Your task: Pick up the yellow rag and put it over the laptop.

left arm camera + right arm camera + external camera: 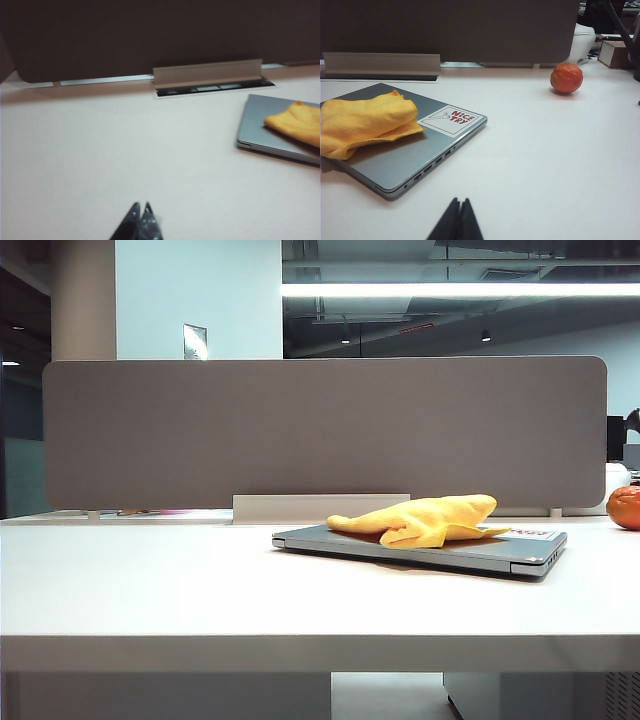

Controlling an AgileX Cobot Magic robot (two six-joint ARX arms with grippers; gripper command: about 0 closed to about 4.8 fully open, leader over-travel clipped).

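On the left, the left gripper hangs above bare white table, its 2 fingertips pressed together and holding nothing. In its wrist view the laptop lies well off to one side of it, with the yellow rag on the lid. Neither gripper shows in the exterior view. Near the middle of that view, the closed silver-grey laptop lies flat on the table in front of the grey divider panel. The yellow rag sits crumpled on the lid, covering only part of it; the white sticker with red print stays bare. The right gripper has its 2 fingertips pressed together, empty, near the laptop's front edge, apart from the rag. Far right, an orange fruit rests on the table.
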